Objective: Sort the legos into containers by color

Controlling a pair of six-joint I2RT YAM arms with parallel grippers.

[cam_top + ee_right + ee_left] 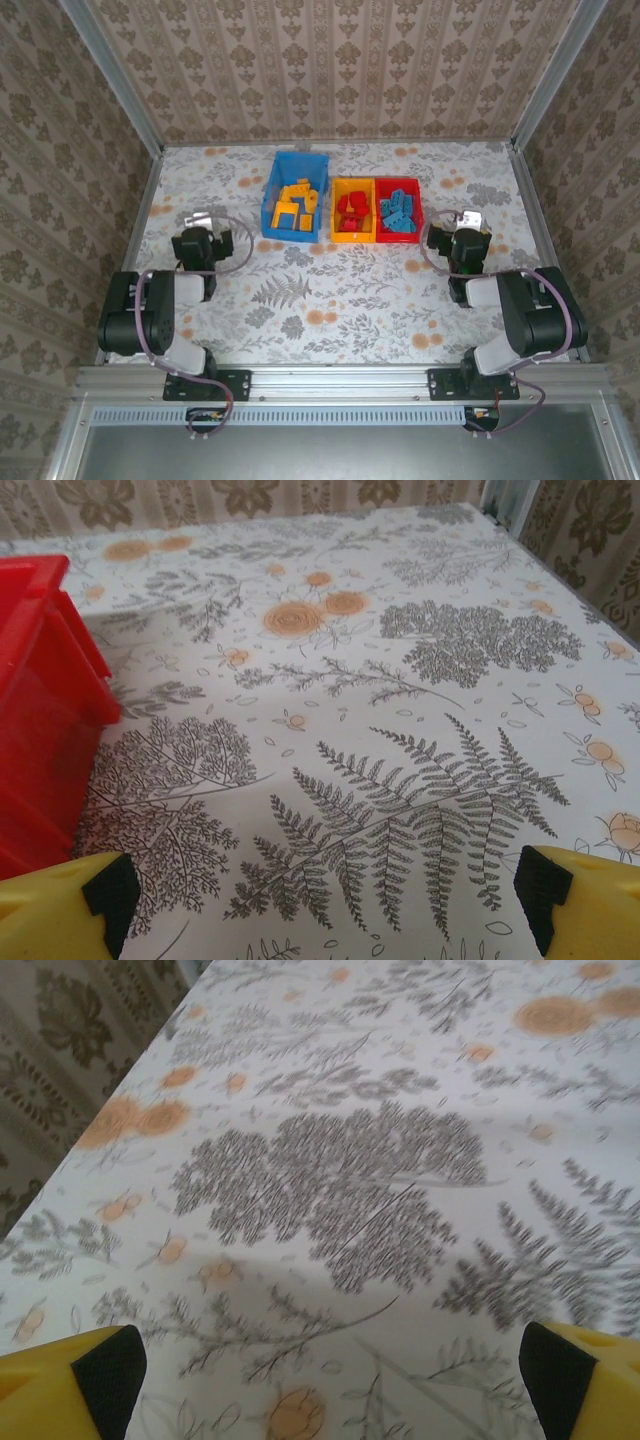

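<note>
Left gripper point(330, 1375) and right gripper point(325, 900) are seen spread wide, nothing held (legos point(295, 205) are piled in the far containers point(353, 238)).

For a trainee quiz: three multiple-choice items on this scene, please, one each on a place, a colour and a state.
1. Which bin stands nearest the right gripper? A blue B yellow C red
2. What colour are the bricks in the blue bin? A yellow-orange B red C blue
3. The left gripper is: A shut on a brick B open, empty C shut, empty
Key: C, the red bin ends the row beside it; A, yellow-orange pieces lie there; B, its fingertips stand wide apart, nothing between.
</note>
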